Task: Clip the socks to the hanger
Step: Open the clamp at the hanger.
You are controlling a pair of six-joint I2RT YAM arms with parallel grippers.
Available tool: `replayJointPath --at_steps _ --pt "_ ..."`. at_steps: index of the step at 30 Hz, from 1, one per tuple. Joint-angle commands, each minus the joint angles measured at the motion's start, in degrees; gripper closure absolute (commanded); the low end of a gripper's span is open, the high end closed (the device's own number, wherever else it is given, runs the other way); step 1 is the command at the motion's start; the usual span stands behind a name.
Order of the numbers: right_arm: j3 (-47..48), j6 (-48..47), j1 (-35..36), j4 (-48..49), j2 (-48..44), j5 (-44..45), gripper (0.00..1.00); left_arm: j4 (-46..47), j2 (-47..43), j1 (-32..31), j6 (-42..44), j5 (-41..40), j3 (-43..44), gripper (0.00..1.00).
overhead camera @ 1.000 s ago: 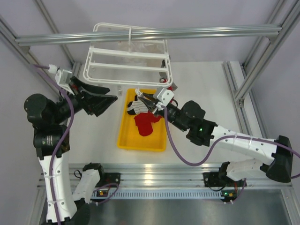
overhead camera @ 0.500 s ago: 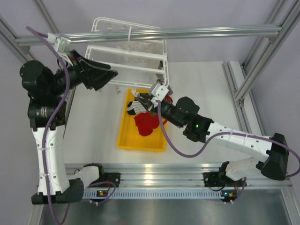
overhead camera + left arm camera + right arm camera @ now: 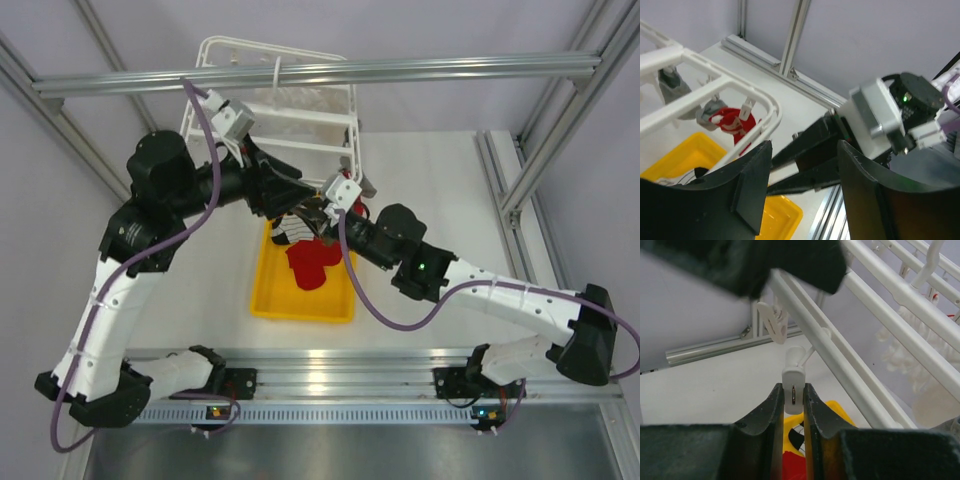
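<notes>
The white hanger (image 3: 268, 112) hangs from the beam at the back. My right gripper (image 3: 793, 395) is shut on one of its small white clips (image 3: 793, 382), below the frame's near bar (image 3: 815, 335). Under it, in the yellow tray (image 3: 300, 300), lie a striped sock (image 3: 799, 437) and a red sock (image 3: 315, 262). Another red sock (image 3: 732, 125) hangs clipped at the hanger's corner. My left gripper (image 3: 802, 185) is open and holds nothing. It hovers close beside the right gripper (image 3: 312, 212), whose black fingers (image 3: 810, 160) show beyond its jaws.
The grey aluminium beam (image 3: 330, 72) crosses above the hanger. Upright frame posts (image 3: 545, 150) stand at the right and an aluminium rail (image 3: 330, 365) runs along the near edge. The two arms crowd together over the tray's far end.
The left arm has swung from the left side in toward the middle, and its jaws have narrowed a little. The right gripper has stayed shut on the clip.
</notes>
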Motion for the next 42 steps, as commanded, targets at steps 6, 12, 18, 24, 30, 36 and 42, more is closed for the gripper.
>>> replayJointPath --at_steps 6,12,18,24,30,36,42 --pt "-2.4 -1.1 -1.0 3.8 -3.2 -6.8 1.00 -0.8 -12.2 -0.8 1.6 -5.1 -10.2 0.45" --pt "-0.9 -1.7 -1.0 2.4 -3.4 -7.5 1.00 -3.0 -13.9 -0.6 -2.5 -9.0 -15.0 0.44" --pt "1.4 -3.0 -1.0 -1.0 -2.9 -7.8 1.00 -0.7 -12.2 -0.5 -8.7 -11.0 -17.1 0.40" --pt "3.6 -2.6 -0.8 -3.8 -2.5 -7.9 1.00 1.7 -10.7 -0.6 -11.2 -12.9 -17.3 0.38" --pt "3.4 -2.6 -0.7 -4.6 -3.2 -8.4 1.00 4.4 -10.6 -0.6 -10.3 -15.1 -18.6 0.38" --pt "2.8 -1.8 -0.7 -4.8 -3.9 -9.5 1.00 5.9 -10.7 -0.8 -10.9 -15.8 -20.0 0.39" --pt "1.9 -1.4 -0.7 -3.6 -4.6 -10.3 1.00 6.6 -9.9 -0.8 -12.0 -15.8 -20.0 0.39"
